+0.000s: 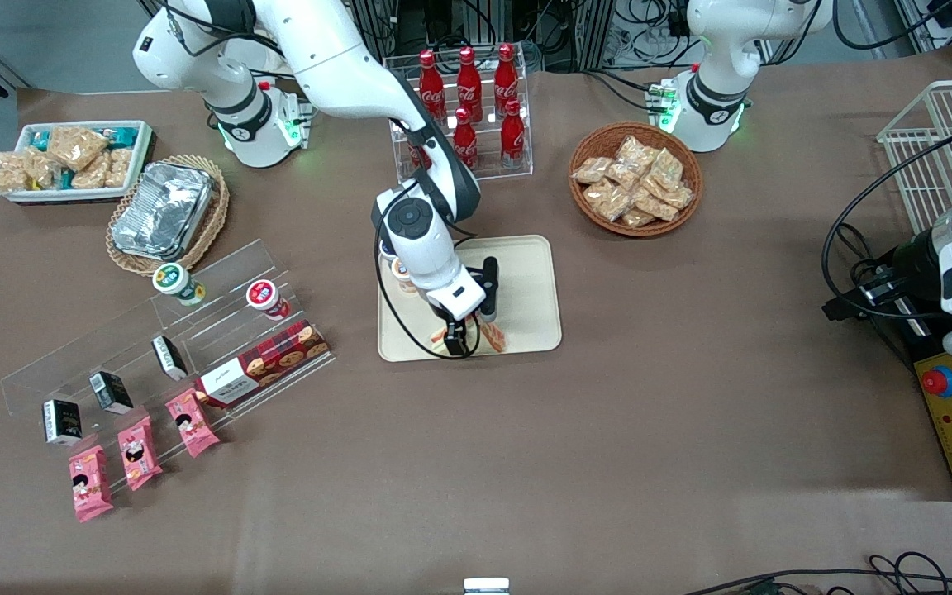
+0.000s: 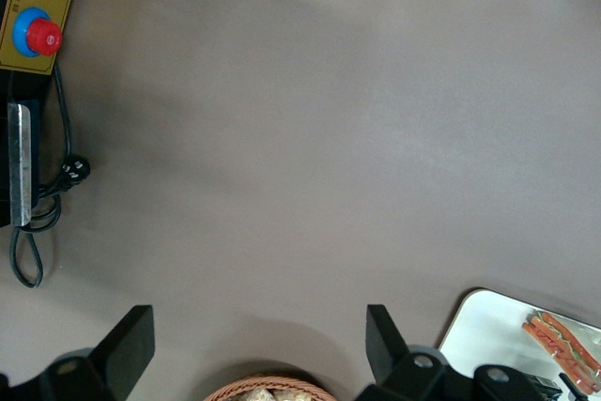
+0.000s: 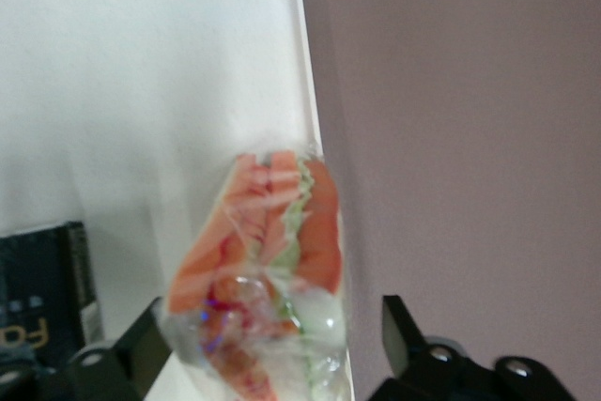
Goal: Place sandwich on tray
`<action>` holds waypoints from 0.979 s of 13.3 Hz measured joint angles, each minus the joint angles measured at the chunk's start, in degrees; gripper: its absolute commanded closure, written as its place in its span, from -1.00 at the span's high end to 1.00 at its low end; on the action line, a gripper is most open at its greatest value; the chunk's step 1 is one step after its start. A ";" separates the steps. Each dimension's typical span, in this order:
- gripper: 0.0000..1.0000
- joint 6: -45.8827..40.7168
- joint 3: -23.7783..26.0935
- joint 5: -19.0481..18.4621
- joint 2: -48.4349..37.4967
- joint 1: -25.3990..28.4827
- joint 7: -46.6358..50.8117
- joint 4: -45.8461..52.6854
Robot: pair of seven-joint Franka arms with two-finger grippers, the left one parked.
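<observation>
A: Over the tray's [image 1: 525, 281] edge nearest the front camera, your hand [image 1: 461, 340] hangs low with the sandwich [image 1: 492, 337] under it. Do you see that?

B: Yes. Is the sandwich on the tray yet?

A: From the front it shows inside the rim, at the edge nearest the camera. The wrist view puts its filling edge right along the tray's rim, with bare table [image 1: 608, 430] just beside it. I judge it is kept well toward that edge because cups [image 1: 400, 273] sit on the tray farther from the camera, under your arm, and there is free surface here.

B: And the grip?

A: The hand's fingers stand apart on either side of the wrapped wedge, and the clear film bunches up between them. They have let go, so treat the grip as open.

B: What should you watch for?

A: The sandwich lies close to the tray's rim, so a retreat with any sideways drift could leave a corner hanging over it. The film is slick and soft. You would do well to lift straight up from the tray.
</observation>
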 measured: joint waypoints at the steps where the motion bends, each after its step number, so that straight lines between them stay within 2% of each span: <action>1: 0.99 -1.07 -0.10 0.25 -1.34 0.14 0.04 -0.47; 4: 0.99 -12.05 -1.68 0.35 -8.75 0.26 0.07 -2.15; 8: 0.99 -29.92 -9.87 -0.97 -18.20 0.28 0.98 -3.02; 10: 0.99 -38.08 -12.48 -6.78 -22.85 -0.13 8.47 -3.03; 13: 0.99 -47.63 -12.49 -16.00 -29.87 0.27 24.94 -2.28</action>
